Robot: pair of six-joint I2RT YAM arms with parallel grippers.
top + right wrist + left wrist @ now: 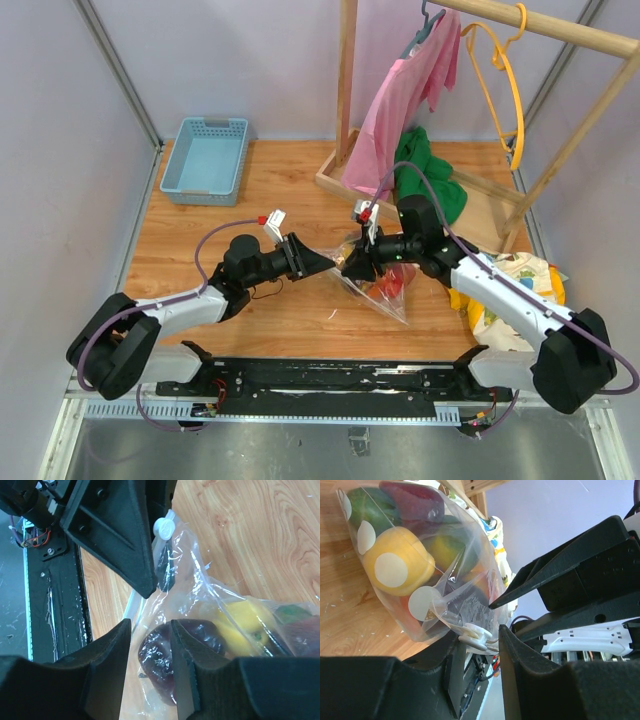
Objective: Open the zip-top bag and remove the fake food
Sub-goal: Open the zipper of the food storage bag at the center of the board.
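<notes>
Zip-top bag (388,292) holding fake food (409,549), blue basket (210,125) well apart

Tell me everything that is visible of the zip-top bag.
The zip-top bag is clear, crinkled plastic with pale round dots and a white zip slider. It lies on the wooden table, near the middle, holding fake food in yellow, green, red and dark purple. Its zip end sits between the fingers of the left pincer and the right pincer; a firm grip cannot be confirmed.
</notes>
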